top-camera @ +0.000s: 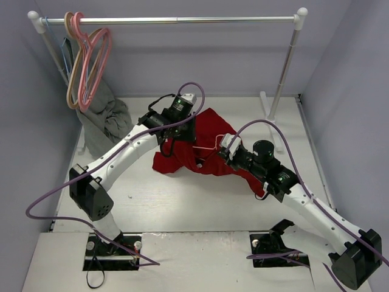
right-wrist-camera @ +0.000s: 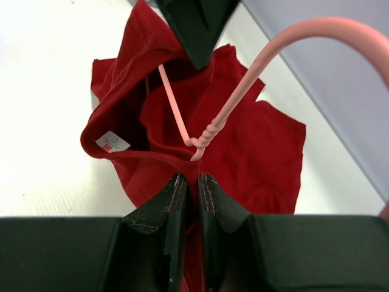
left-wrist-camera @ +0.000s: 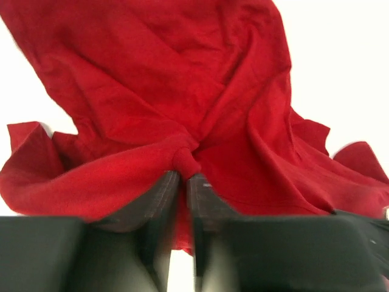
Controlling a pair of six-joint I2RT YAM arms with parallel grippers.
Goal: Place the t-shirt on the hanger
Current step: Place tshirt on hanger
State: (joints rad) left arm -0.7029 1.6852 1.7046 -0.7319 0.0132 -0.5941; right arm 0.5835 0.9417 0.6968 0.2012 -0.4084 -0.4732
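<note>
On the white table, left gripper and right gripper each pinch the t-shirt, the hanger apparently half-threaded into it; next, cloth likely needs drawing over its shoulders.

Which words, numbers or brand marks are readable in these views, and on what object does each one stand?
No text can be read.
White neck label inside the collar of the red t-shirt: a small red mark, too small and blurred to read.
Nothing else shows any writing.
</note>
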